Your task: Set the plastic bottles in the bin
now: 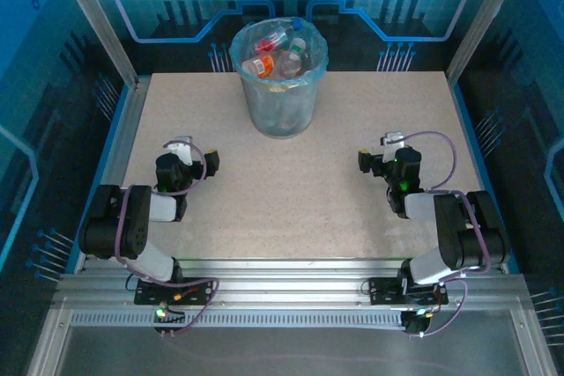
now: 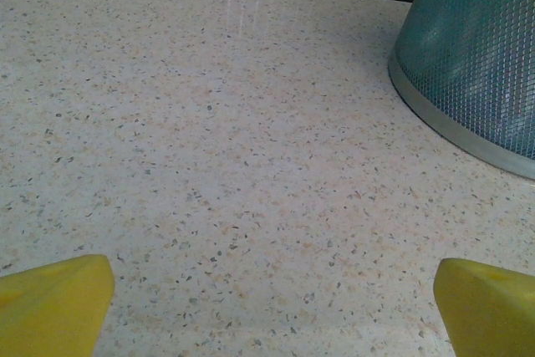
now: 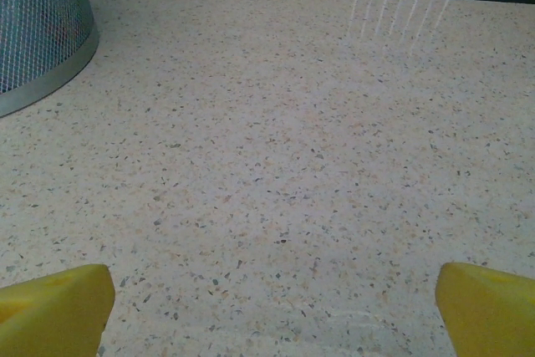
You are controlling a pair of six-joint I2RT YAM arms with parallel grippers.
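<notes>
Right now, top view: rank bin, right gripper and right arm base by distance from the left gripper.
1. bin, far centre, up-right of the left gripper.
2. right gripper, directly across, right side.
3. right arm base, near-right edge.

The top camera looks steeply down from above and behind my 2 arms (image 1: 123, 226), far enough to hold the whole table (image 1: 300, 209) and the bin (image 1: 278, 103) at its far edge. My 2 wrist cameras sit low and close over the table, facing forward between my yellow fingertips (image 2: 50, 303). All 3 views share the table and the bin's wall, which is at the right in my left view and at the left in my right one.
</notes>
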